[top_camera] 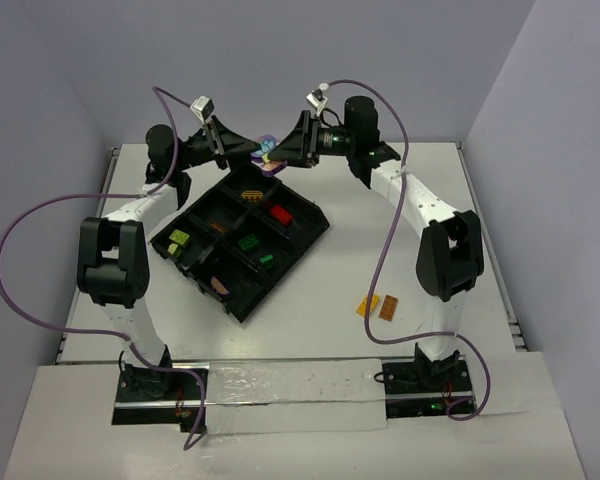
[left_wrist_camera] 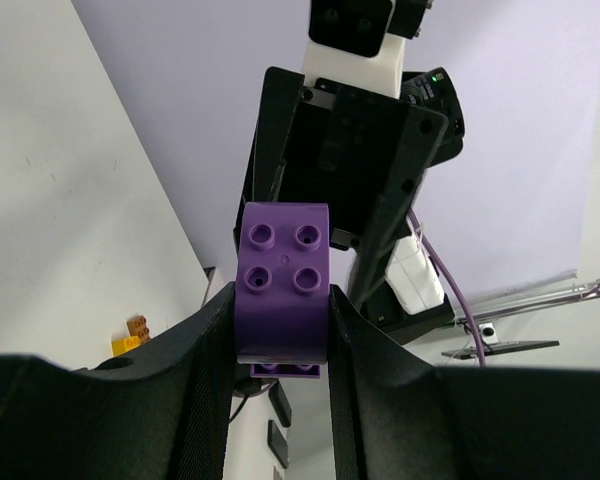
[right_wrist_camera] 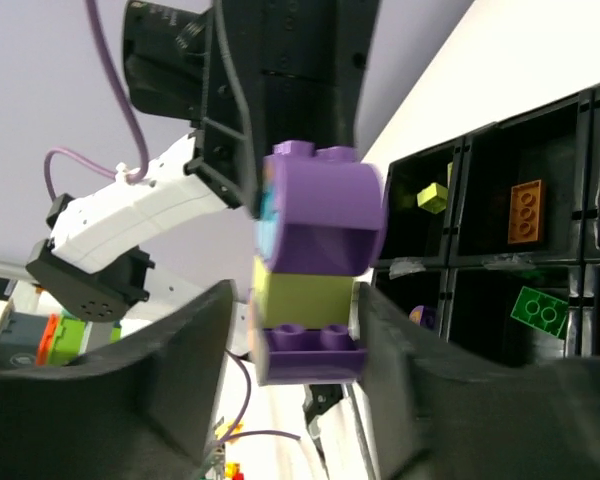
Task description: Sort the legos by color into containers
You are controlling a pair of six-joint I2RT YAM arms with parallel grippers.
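Upper centre of top view, above black tray [top_camera: 318,224]: left gripper [left_wrist_camera: 280,345] clenched on rounded purple piece [left_wrist_camera: 283,290]; right gripper [right_wrist_camera: 298,335] closing around lime brick [right_wrist_camera: 302,297] joined to it. Two orange bricks [top_camera: 380,306] lower right.

Bright, even light overhead; soft shadows on the counter [top_camera: 310,330]. Wrist views blur along their lower edges.

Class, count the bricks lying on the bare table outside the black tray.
2: an orange-yellow brick and an orange brick, side by side right of the tray; others may be hidden.
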